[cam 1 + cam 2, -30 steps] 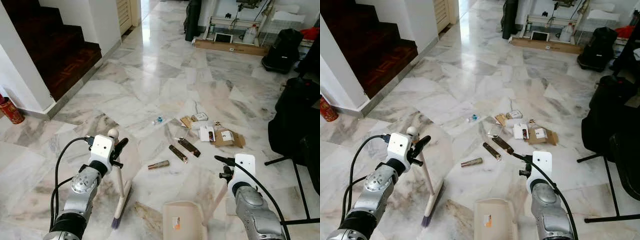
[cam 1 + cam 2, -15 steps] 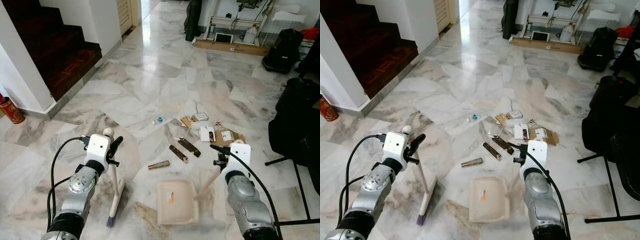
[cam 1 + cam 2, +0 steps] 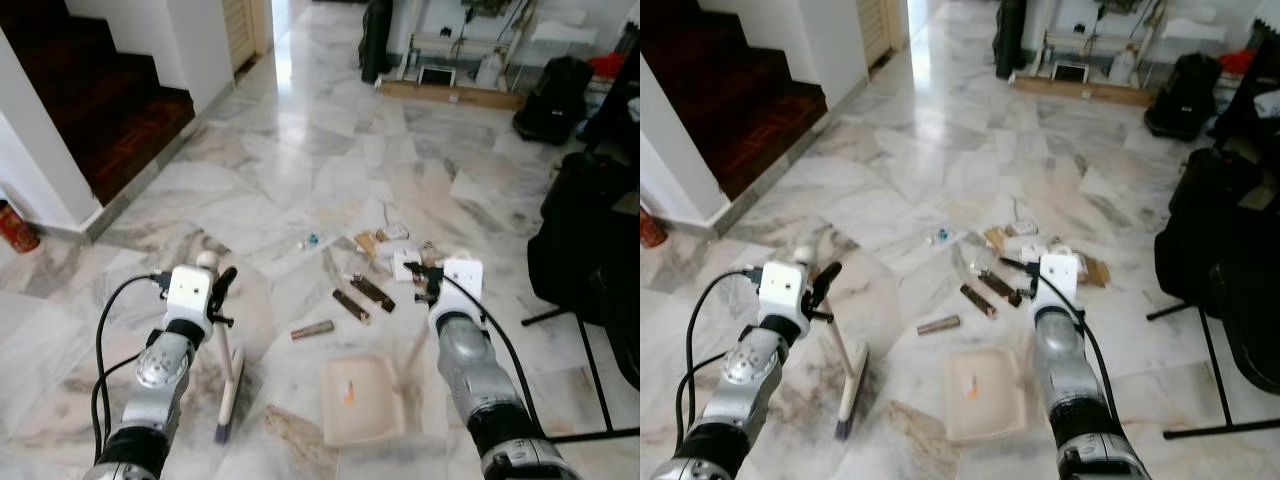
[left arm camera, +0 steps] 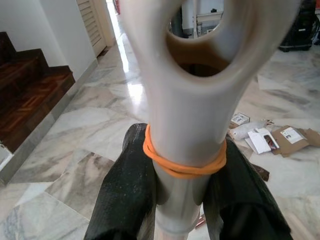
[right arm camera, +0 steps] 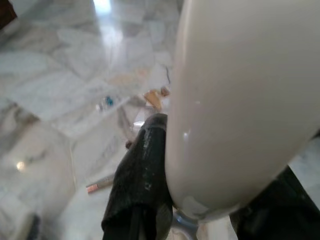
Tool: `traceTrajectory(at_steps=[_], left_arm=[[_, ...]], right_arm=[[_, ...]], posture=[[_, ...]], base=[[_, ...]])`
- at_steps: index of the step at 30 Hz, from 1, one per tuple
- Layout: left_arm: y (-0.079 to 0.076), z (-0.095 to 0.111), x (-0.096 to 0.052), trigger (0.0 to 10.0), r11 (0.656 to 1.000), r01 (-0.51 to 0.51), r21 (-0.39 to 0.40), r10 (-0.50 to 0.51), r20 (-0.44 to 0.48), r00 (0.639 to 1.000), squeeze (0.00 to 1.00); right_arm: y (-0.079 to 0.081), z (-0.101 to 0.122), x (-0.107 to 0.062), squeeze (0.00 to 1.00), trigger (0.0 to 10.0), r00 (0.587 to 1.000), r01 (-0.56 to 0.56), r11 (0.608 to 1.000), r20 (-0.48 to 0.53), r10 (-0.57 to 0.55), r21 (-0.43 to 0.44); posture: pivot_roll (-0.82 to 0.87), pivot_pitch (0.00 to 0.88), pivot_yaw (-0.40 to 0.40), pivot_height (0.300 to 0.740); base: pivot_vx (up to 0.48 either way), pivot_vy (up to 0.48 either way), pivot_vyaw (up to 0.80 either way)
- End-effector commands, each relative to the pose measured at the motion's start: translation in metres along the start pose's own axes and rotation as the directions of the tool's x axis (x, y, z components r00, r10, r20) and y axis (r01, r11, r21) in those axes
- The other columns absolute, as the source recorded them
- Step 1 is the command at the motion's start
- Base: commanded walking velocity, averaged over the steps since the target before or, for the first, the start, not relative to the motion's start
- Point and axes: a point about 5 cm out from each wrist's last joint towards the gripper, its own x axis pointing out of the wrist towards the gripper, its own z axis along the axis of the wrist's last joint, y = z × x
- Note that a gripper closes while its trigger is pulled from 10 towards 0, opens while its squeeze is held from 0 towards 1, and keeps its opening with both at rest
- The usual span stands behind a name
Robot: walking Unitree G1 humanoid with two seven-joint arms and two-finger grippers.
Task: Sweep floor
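Marble floor (image 3: 300, 170), white with grey and brown veins and glossy, fills the left eye view; a dark wooden staircase (image 3: 110, 110) rises at upper left past a white wall, and black bags (image 3: 590, 250) crowd the right edge. Litter (image 3: 395, 262) of cardboard scraps, wrappers and a small tube lies at centre. At lower left the left gripper (image 3: 215, 290) is clamped on the handle of a broom (image 3: 228, 385), whose bristles touch the floor. At lower centre a cream dustpan (image 3: 362, 400) rests on the floor just below the litter, its handle held by the right gripper (image 3: 425, 280).

Right eye view: same scene, with shelving and a carton along the top wall (image 3: 1080, 70).

Left wrist view: two black fingers (image 4: 125, 195) squeeze the pale handle, ringed by an orange rubber band (image 4: 182, 162).

Right wrist view: black fingers (image 5: 142, 180) pinch the cream dustpan handle (image 5: 245, 100), blurred floor beyond.
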Motion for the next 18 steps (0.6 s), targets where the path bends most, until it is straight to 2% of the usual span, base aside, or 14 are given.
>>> traceTrajectory(at_steps=[1, 5, 8, 14, 18], left_arm=[[0.005, 0.011, 0.003, 10.0, 0.999, -0.029, 0.014, 0.028, 0.059, 0.998, 0.00], [0.008, 0.010, 0.001, 10.0, 0.999, -0.043, 0.014, 0.042, 0.060, 0.997, 0.00], [0.008, 0.009, 0.000, 10.0, 0.999, -0.050, 0.013, 0.049, 0.059, 0.997, 0.00], [0.011, 0.012, -0.004, 10.0, 0.997, -0.074, 0.019, 0.072, 0.084, 0.994, 0.00], [0.015, 0.013, -0.005, 10.0, 0.995, -0.100, 0.020, 0.097, 0.095, 0.991, 0.00]], right_arm=[[0.000, 0.013, 0.003, 0.00, 10.0, 0.997, 0.000, 1.000, 0.075, -0.001, 0.009], [-0.001, 0.003, 0.003, 0.00, 10.0, 0.997, 0.002, 0.999, 0.074, 0.001, -0.033], [-0.003, -0.001, 0.002, 0.00, 10.0, 0.997, 0.011, 1.000, 0.075, -0.009, -0.027], [-0.005, -0.023, -0.006, 0.00, 10.0, 0.999, 0.038, 0.998, 0.025, -0.037, -0.041], [-0.005, -0.028, -0.007, 0.00, 10.0, 0.999, 0.048, 0.998, 0.011, -0.048, -0.034]], posture=[[0.05, 0.058, -0.047, 0.740], [0.06, 0.064, -0.052, 0.740], [0.06, 0.064, -0.052, 0.740], [0.07, 0.075, -0.053, 0.740], [0.07, 0.075, -0.053, 0.740]], base=[[0.000, 0.000, 0.00], [0.000, 0.000, 0.00], [0.000, 0.000, 0.00], [0.000, 0.000, 0.00], [0.000, 0.000, 0.00]])
